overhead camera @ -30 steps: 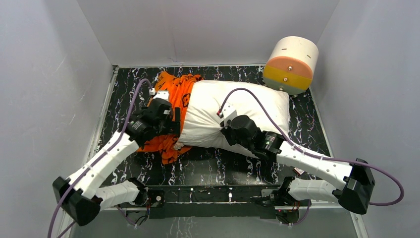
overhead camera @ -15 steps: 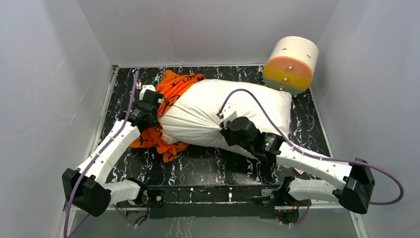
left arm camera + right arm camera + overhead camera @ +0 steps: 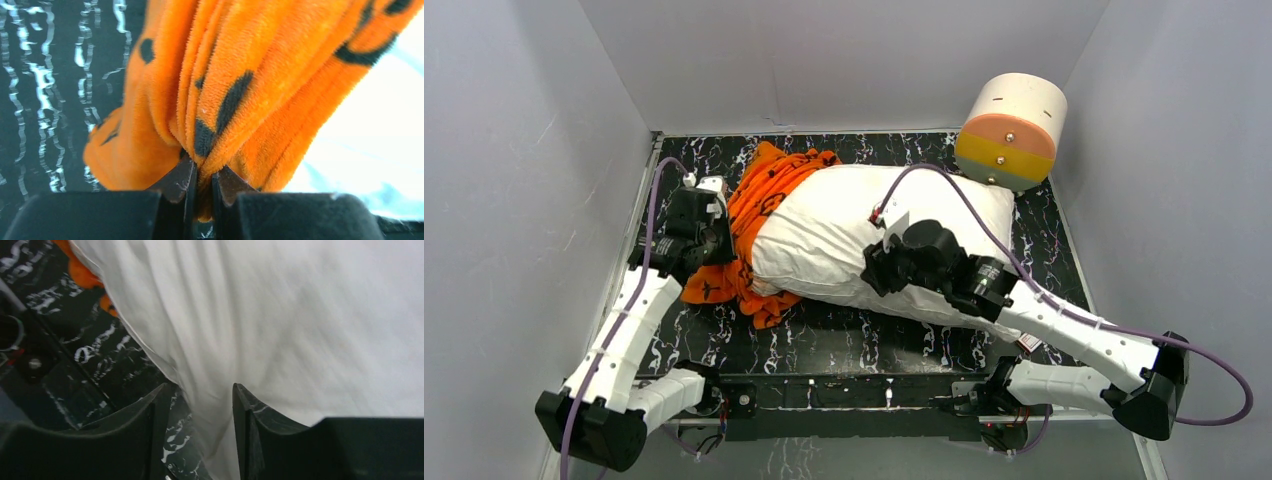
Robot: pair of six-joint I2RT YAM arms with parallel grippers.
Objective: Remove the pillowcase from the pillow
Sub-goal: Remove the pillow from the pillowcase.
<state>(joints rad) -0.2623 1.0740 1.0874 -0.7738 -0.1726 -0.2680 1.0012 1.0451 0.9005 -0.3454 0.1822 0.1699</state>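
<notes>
Pinching a narrow fold of the pillowcase (image 3: 260, 75) between closed tips, the left gripper (image 3: 202, 181) has the orange cloth drawn taut from the bunch that covers the left end of the pillow (image 3: 854, 225). The right gripper (image 3: 197, 407) sits over the pillow's near edge with its jaws partly apart. White cloth lies in the gap, but nothing is clamped.

That looks like the main risk. With nothing anchoring it, the pillow may simply slide across the table (image 3: 95, 360) along with the cover when the left arm pulls, and the cover never comes off. The thin pinch could also slip off the plush fabric under load. The left arm is close to the side wall (image 3: 524, 200), so there is little room to pull that way.
</notes>
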